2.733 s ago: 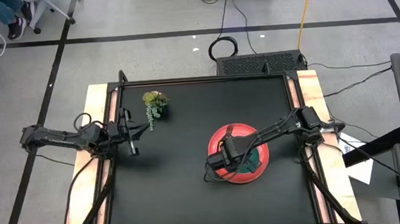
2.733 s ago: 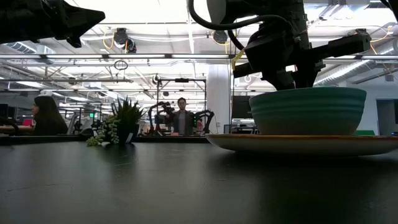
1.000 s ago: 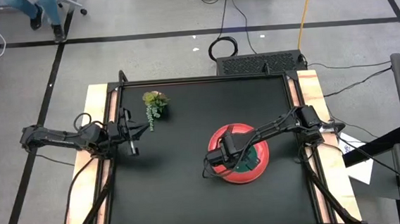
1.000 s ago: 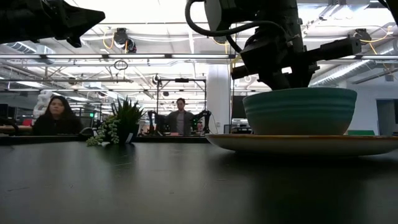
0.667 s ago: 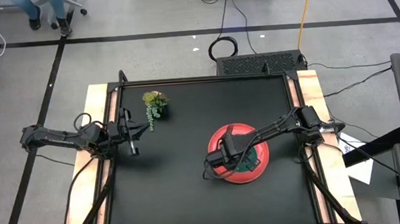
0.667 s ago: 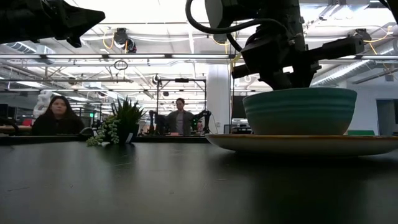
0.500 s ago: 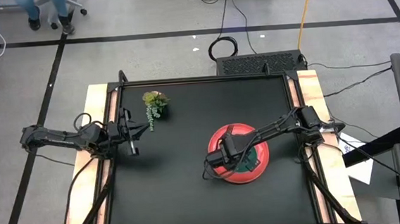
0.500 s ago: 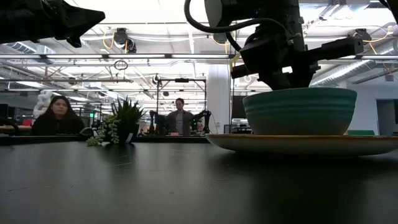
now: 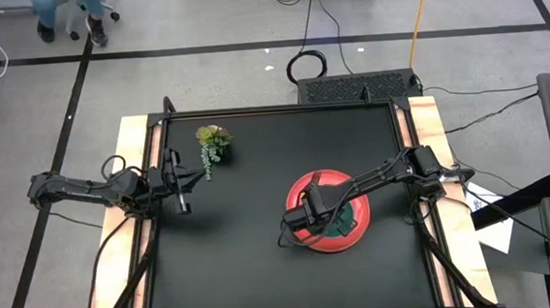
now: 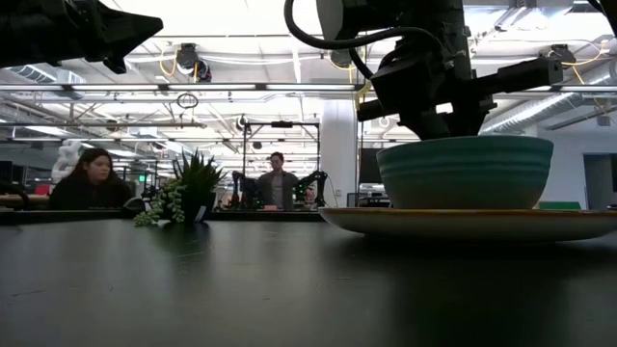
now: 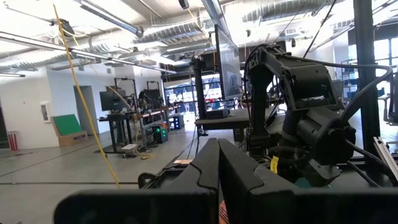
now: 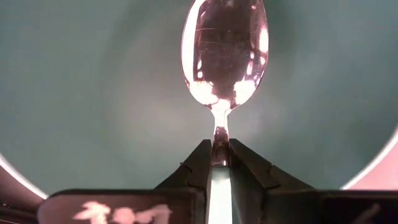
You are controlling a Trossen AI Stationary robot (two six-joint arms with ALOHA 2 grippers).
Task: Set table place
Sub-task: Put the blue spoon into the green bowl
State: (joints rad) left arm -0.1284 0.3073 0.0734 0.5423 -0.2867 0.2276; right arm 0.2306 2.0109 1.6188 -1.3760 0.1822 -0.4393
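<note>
Over on the far left, the left claw (image 9: 178, 187) is parked high above the counter (image 9: 244, 273) near its left wooden strip, well away from everything else. In its own wrist camera the two dark fingers (image 11: 208, 171) are pressed together, so it's clenched on nothing.

A bit further in, toward the back-left part of the counter, sits the small green plant sprig (image 9: 211, 144), on its own, clear of both arms. From the low camera it shows as a little spiky plant (image 10: 186, 198) standing on the counter, with people seated and standing far off in the room behind it.

Moving right, the red plate (image 9: 318, 181) lies flat right of centre, nearer the right strip. The teal bowl (image 10: 465, 172) sits upright on the plate (image 10: 463, 223), and from above you only catch slivers of it (image 9: 350, 221) because the right arm reaches across from the right edge and covers most of it.

The right claw (image 9: 310, 216) hangs directly over the bowl. Its wrist camera looks straight down into the bowl (image 12: 93, 93), and the claw (image 12: 216, 163) is clamped on the neck of the metal spoon (image 12: 225, 50), whose scoop is inside the bowl. Can't tell whether the scoop touches the bottom. The spoon's handle is visible between the fingers.
</note>
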